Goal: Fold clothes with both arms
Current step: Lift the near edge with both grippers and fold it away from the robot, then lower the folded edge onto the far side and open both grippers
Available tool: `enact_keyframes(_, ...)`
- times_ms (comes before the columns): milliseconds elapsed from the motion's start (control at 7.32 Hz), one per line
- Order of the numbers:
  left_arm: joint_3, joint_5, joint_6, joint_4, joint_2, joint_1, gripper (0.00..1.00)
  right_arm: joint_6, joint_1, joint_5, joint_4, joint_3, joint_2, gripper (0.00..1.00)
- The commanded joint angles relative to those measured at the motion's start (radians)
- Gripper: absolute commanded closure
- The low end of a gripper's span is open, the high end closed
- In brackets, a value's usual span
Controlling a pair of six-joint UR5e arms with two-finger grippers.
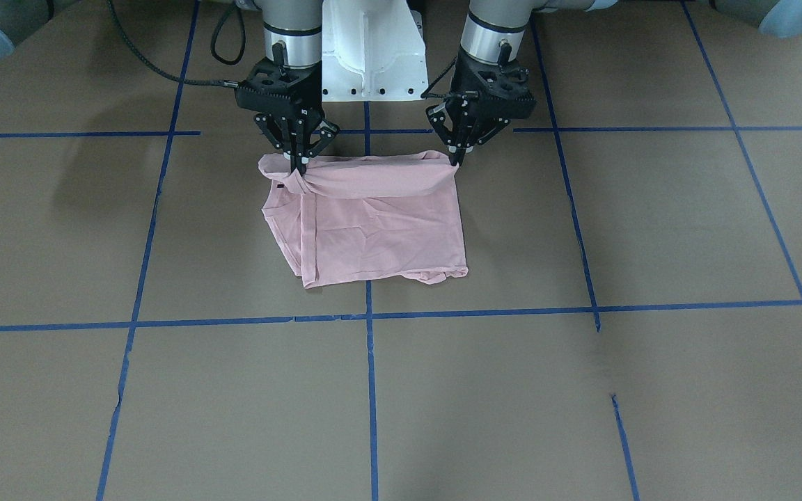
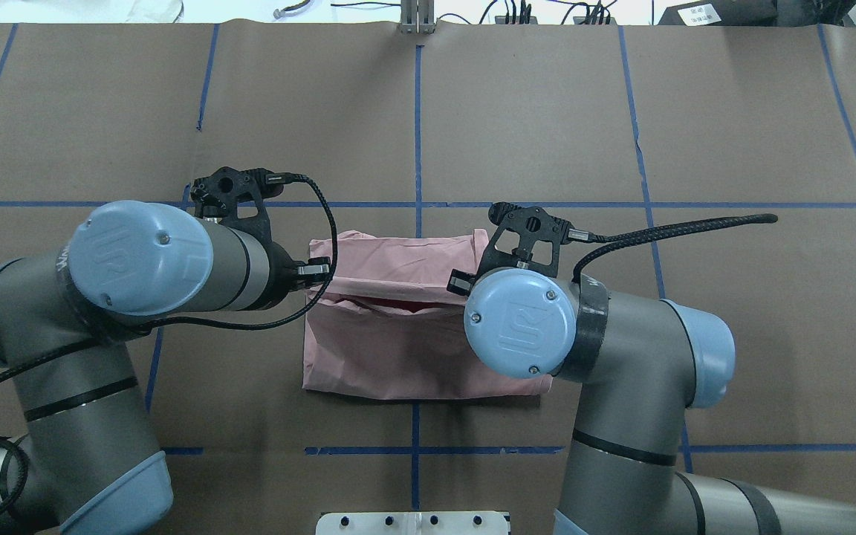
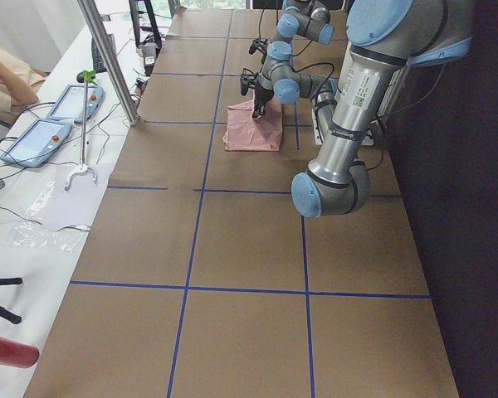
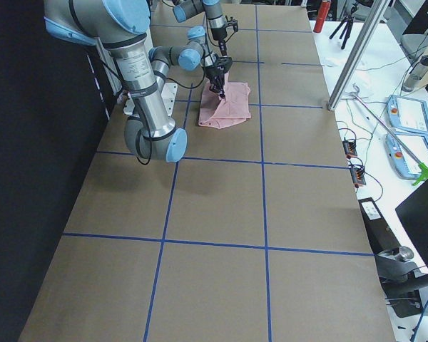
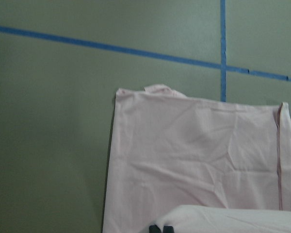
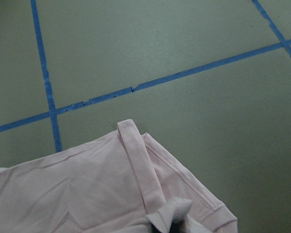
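The light pink T-shirt (image 1: 380,229) lies folded into a rough rectangle on the brown table, plain side up; the dog print is hidden. Its edge nearest the robot is lifted off the table. My left gripper (image 1: 454,161) is shut on one corner of that raised edge. My right gripper (image 1: 300,167) is shut on the other, bunched corner next to the sleeve. In the overhead view the shirt (image 2: 398,349) lies between the two arms. The left wrist view shows the shirt (image 5: 199,160) spread below, the right wrist view a hemmed corner of it (image 6: 136,165).
The white pedestal base (image 1: 373,56) stands just behind the grippers. Blue tape lines (image 1: 370,316) grid the table. A metal post (image 3: 108,58) and a side bench with tablets (image 3: 41,137) stand beyond the table's far edge.
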Motion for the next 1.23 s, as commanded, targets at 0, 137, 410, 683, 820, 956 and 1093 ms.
enact_keyframes(0,0.123,0.001,0.016,-0.091,-0.020,-0.029,1.00,-0.016,0.035,-0.001,0.147,-0.170,0.034,1.00)
enact_keyframes(137,0.181,0.003,0.020,-0.129,-0.031,-0.037,1.00,-0.027,0.044,-0.001,0.164,-0.233,0.064,1.00)
enact_keyframes(410,0.309,0.004,0.043,-0.232,-0.052,-0.057,1.00,-0.035,0.055,-0.001,0.202,-0.308,0.078,1.00)
enact_keyframes(683,0.343,0.004,0.045,-0.253,-0.055,-0.057,1.00,-0.056,0.062,-0.001,0.274,-0.374,0.082,1.00)
enact_keyframes(820,0.344,0.003,0.046,-0.253,-0.055,-0.055,0.75,-0.067,0.064,0.000,0.276,-0.382,0.084,0.99)
enact_keyframes(956,0.338,0.004,0.133,-0.257,-0.052,-0.057,0.01,-0.131,0.066,0.000,0.282,-0.391,0.085,0.01)
enact_keyframes(1093,0.297,-0.002,0.199,-0.266,-0.040,-0.071,0.00,-0.171,0.067,0.009,0.291,-0.379,0.099,0.00)
